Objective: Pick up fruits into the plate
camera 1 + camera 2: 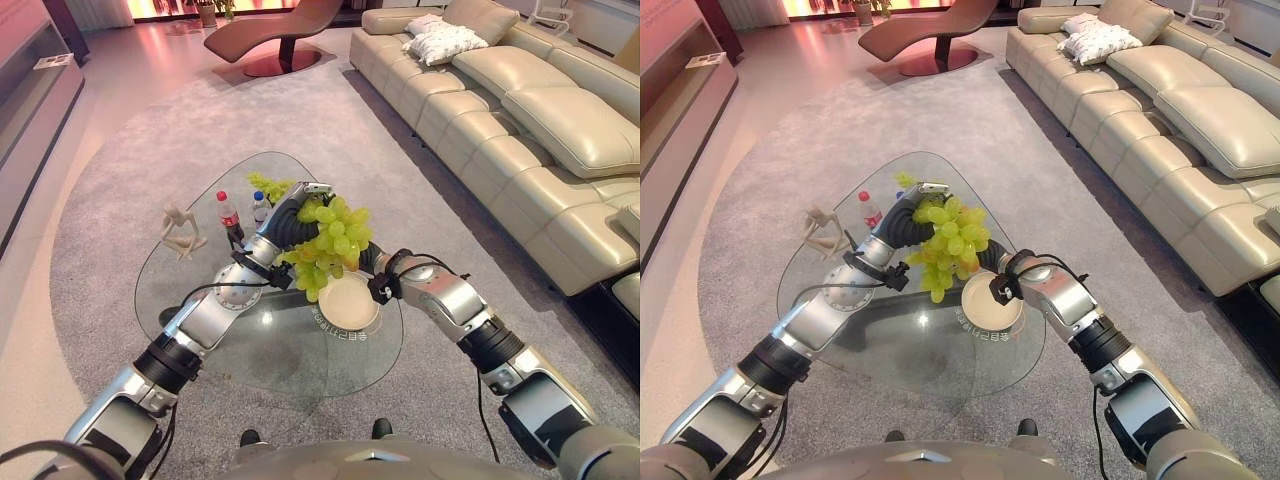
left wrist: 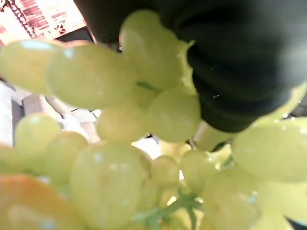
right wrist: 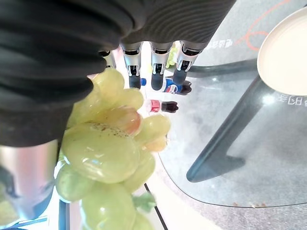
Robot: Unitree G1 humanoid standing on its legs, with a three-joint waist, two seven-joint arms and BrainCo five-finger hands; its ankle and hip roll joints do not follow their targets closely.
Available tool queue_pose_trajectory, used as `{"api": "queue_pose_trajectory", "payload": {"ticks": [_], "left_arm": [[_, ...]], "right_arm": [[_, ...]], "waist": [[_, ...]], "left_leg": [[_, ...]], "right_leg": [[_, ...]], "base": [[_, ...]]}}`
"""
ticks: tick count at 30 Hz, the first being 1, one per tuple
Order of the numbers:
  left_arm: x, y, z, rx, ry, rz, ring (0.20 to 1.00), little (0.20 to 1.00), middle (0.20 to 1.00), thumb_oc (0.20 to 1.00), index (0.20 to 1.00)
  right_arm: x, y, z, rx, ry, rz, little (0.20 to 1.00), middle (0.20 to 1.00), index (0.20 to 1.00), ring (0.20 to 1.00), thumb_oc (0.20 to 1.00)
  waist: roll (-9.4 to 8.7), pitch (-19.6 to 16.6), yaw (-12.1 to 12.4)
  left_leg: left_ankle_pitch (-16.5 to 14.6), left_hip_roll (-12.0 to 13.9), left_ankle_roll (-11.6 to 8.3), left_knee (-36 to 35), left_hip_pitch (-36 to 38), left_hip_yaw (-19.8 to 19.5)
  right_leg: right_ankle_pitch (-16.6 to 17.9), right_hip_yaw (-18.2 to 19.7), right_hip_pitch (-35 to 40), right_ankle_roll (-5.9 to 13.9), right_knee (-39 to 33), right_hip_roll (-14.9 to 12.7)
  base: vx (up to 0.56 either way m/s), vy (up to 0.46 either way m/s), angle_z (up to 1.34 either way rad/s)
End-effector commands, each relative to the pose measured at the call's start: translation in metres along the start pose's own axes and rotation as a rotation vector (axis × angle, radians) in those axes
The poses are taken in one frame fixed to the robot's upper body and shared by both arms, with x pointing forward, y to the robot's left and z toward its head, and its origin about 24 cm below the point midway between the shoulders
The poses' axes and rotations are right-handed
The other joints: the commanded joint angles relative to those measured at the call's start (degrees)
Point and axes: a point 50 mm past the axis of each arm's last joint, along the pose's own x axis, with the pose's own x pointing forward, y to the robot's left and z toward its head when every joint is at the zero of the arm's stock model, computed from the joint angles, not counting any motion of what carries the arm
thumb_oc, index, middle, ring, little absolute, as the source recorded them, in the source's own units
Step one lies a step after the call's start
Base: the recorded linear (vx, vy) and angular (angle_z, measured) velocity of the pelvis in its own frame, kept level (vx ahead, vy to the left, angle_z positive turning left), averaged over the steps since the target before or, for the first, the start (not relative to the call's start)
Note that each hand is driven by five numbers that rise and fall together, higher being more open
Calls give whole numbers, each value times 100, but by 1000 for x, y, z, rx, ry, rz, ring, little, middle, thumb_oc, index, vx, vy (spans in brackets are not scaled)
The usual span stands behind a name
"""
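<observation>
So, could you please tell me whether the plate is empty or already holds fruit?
Empty: the plate shows a bare surface, while the bunch of grapes hangs above its far edge, between both hands.

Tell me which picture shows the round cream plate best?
The left eye view: the round cream plate sits whole on the glass table, just below the bunch of green grapes. The right eye view shows it much the same; the right wrist view catches only about half of it.
</observation>
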Motion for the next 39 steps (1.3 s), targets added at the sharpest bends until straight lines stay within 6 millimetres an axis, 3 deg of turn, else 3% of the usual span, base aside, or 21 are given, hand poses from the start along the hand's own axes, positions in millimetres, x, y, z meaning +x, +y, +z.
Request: {"api": "queue_pose_trajectory", "payload": {"ticks": [1,2,3,4,13,27,28,29,39], "left_arm": [[32,9,51,-130,-275,35,200,200,200,200,200],[32,8,51,-139,-271,32,200,200,200,200,200],[32,8,51,-143,-269,30,200,200,200,200,200],[32,7,50,-154,-259,27,200,200,200,200,200],[33,4,49,-170,-238,24,200,200,200,200,200],[30,5,38,-218,-151,42,200,200,200,200,200],[30,6,37,-221,-143,50,740,740,740,740,740],[29,7,36,-220,-136,61,1000,1000,1000,1000,1000],[22,12,27,-185,-87,62,1000,1000,1000,1000,1000]], "right_arm": [[6,8,56,-61,-201,24,1000,1000,1000,1000,1000],[6,8,57,-61,-212,17,1000,1000,1000,1000,1000],[6,8,58,-61,-216,14,711,711,711,711,711],[5,7,61,-65,-237,1,200,200,200,200,200],[2,3,70,-80,-293,-32,200,200,200,200,200],[0,2,62,19,-308,-42,200,200,200,200,200],[0,2,61,29,-310,-43,200,200,200,200,200],[-1,2,60,46,-316,-46,200,200,200,200,200],[-6,-7,49,180,-365,-87,200,200,200,200,200]], "waist": [[-32,-118,55],[-31,-123,56],[-31,-126,56],[-27,-132,55],[-14,-113,55],[11,-98,64],[11,-95,63],[15,-94,69],[66,-74,109]], "left_leg": [[-489,89,49,224,-72,186],[-489,90,50,224,-69,193],[-488,90,51,224,-69,196],[-486,92,54,225,-69,205],[-502,90,77,240,-84,205],[-499,91,88,250,-87,158],[-501,89,92,254,-85,155],[-503,88,92,254,-93,153],[-507,76,100,266,-127,111]], "right_leg": [[-654,-398,232,27,463,-69],[-655,-403,234,29,467,-70],[-654,-405,234,29,468,-70],[-650,-406,233,34,467,-74],[-638,-402,205,37,473,-85],[-656,-382,201,21,506,-74],[-661,-380,205,15,508,-70],[-666,-386,204,14,506,-71],[-677,-445,203,5,511,-88]], "base": [[0,0,0],[0,0,0],[0,0,0],[0,0,0],[0,0,0],[0,0,0],[0,0,0],[0,0,0],[0,0,0]]}}
